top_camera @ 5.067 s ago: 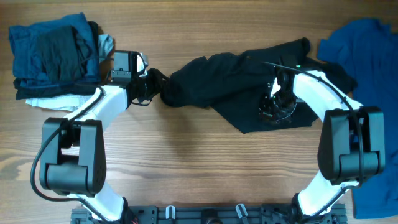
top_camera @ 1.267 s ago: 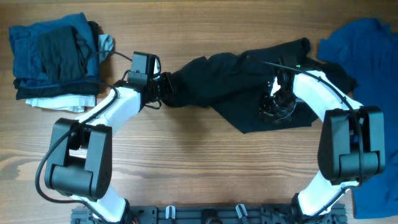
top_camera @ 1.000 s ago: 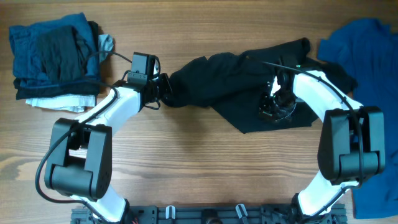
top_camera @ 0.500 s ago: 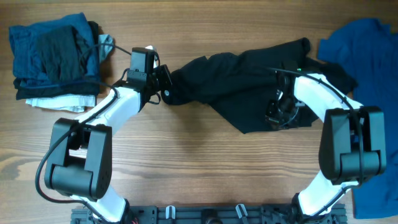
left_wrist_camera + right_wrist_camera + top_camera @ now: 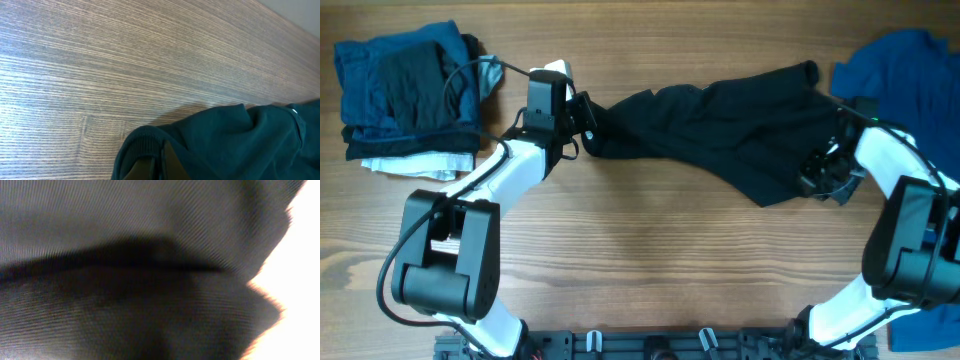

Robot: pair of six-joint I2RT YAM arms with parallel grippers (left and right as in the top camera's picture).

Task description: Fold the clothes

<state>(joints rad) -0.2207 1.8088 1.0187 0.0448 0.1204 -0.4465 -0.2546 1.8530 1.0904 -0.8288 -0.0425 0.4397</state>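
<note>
— Your fingers?
— My left gripper (image 5: 586,122) pinches the ribbed edge of the black cloth T-shirt (image 5: 720,125); my right gripper (image 5: 817,180) clamps its lower right edge.
— The shirt?
— Bunched, stretched between them on the light wooden table (image 5: 640,260).

The left arm (image 5: 506,170) and the right arm (image 5: 882,158) are built of smooth white curved links joined by bulky black rounded housings, on a black rail (image 5: 650,346) along the bottom edge of the frame. A thin black cable (image 5: 472,64) loops at the upper left to a white-topped block behind the black left gripper (image 5: 580,118); the right gripper (image 5: 820,180), at the right edge, is black too.
</note>
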